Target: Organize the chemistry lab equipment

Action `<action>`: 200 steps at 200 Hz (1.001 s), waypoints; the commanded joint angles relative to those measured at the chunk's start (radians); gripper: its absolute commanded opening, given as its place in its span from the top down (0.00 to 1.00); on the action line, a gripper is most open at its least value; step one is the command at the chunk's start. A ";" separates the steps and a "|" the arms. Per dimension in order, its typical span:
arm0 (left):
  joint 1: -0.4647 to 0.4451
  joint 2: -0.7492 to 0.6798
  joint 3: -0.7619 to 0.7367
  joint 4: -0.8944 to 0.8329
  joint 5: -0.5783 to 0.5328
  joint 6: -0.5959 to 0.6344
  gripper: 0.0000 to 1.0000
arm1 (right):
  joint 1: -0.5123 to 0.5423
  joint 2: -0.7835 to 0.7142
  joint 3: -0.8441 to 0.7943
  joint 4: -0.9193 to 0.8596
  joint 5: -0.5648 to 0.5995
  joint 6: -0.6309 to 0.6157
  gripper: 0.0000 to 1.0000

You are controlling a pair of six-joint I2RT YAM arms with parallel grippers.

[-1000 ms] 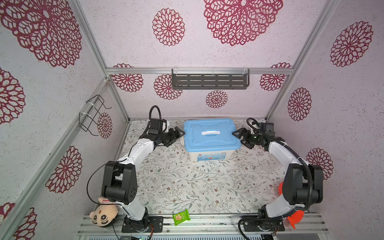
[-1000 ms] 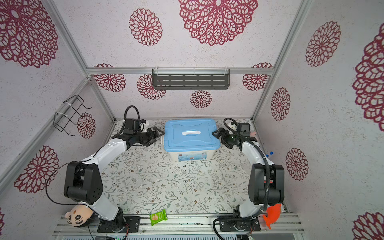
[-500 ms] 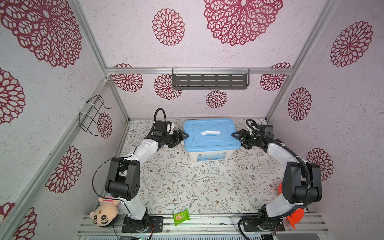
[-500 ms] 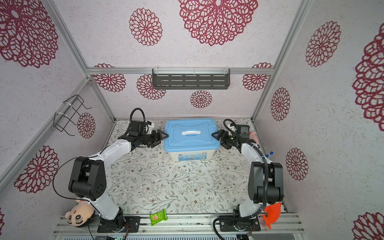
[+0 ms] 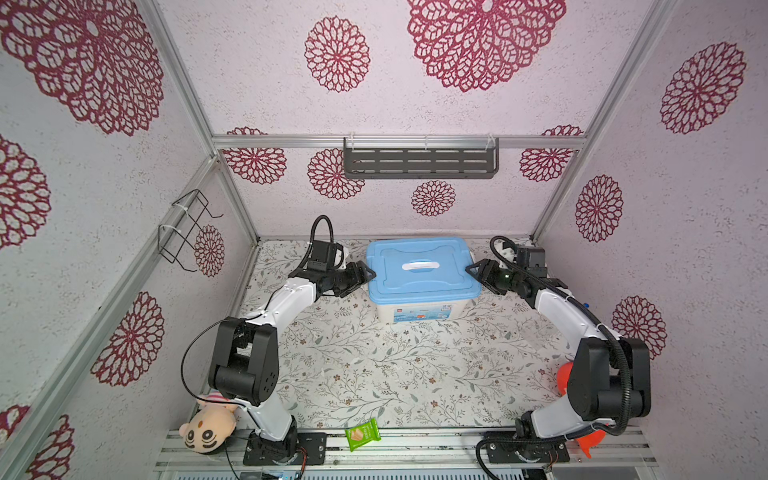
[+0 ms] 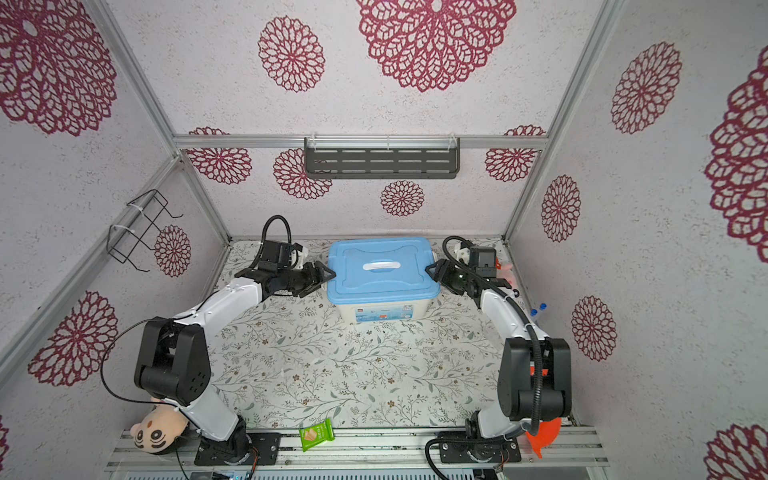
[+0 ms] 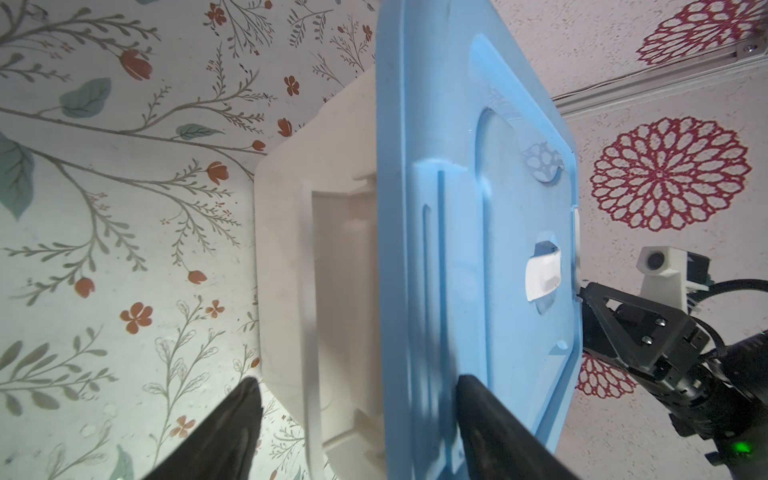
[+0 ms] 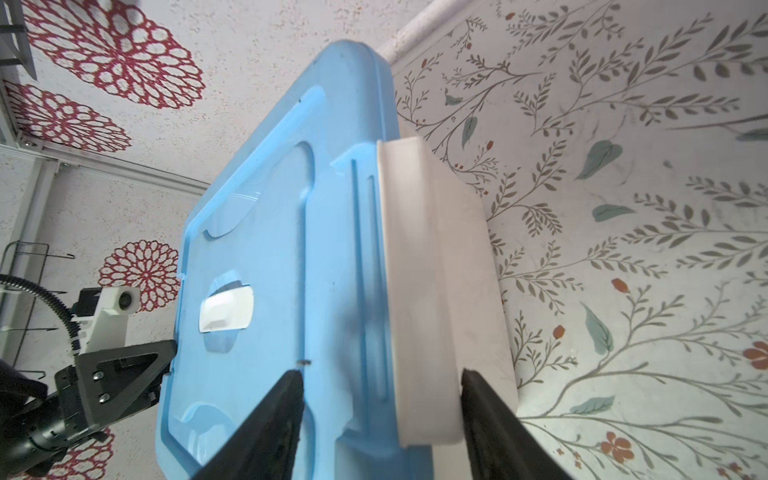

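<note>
- The white storage box (image 5: 390,311) stands at the middle of the tabletop's back edge. Its blue lid (image 5: 419,286) is on, with a white handle (image 5: 420,266) set into it, so we cannot see what the box holds.
- The left gripper (image 5: 365,277) is at the lid's left end. Its jaws are part open, one finger over the lid and one below the rim. We cannot tell whether they press on it.
- The right gripper (image 5: 473,274) is at the lid's right end, with its jaws spread the same way across lid and rim. We cannot tell its grip either.
- Two blue-capped clear tubes (image 6: 537,310) lie at the tabletop's right edge, against the wall.
- The tabletop (image 5: 395,365) has a leaf-and-flower print, and the walls carry red rosettes.
- A black slotted shelf (image 5: 419,163) hangs on the back wall and a wire rack (image 5: 187,228) on the left wall.
- A plush doll (image 5: 208,428) and a green snack packet (image 5: 363,434) sit at the front edge.
- A sticker (image 5: 419,316) is on the box's front wall. Its writing is too small for us to read.
</note>
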 commanded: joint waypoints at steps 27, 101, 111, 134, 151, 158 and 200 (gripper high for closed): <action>-0.008 -0.028 -0.038 -0.067 -0.058 -0.012 0.23 | 0.086 -0.006 0.101 -0.105 0.093 -0.154 0.44; -0.006 -0.027 -0.073 -0.038 -0.053 -0.049 0.22 | 0.296 0.049 0.221 -0.352 0.515 -0.423 0.49; -0.004 -0.035 -0.073 -0.046 -0.061 -0.051 0.22 | 0.314 0.059 0.224 -0.362 0.542 -0.434 0.49; 0.000 -0.055 -0.077 -0.060 -0.078 -0.049 0.22 | 0.346 0.065 0.225 -0.368 0.575 -0.451 0.51; 0.016 -0.068 -0.080 -0.084 -0.077 -0.039 0.22 | 0.369 0.054 0.213 -0.356 0.592 -0.457 0.51; 0.027 -0.078 -0.085 -0.090 -0.072 -0.041 0.21 | 0.373 0.049 0.208 -0.351 0.591 -0.453 0.51; 0.093 -0.154 -0.198 0.017 0.007 -0.099 0.14 | 0.385 0.027 0.188 -0.349 0.603 -0.459 0.50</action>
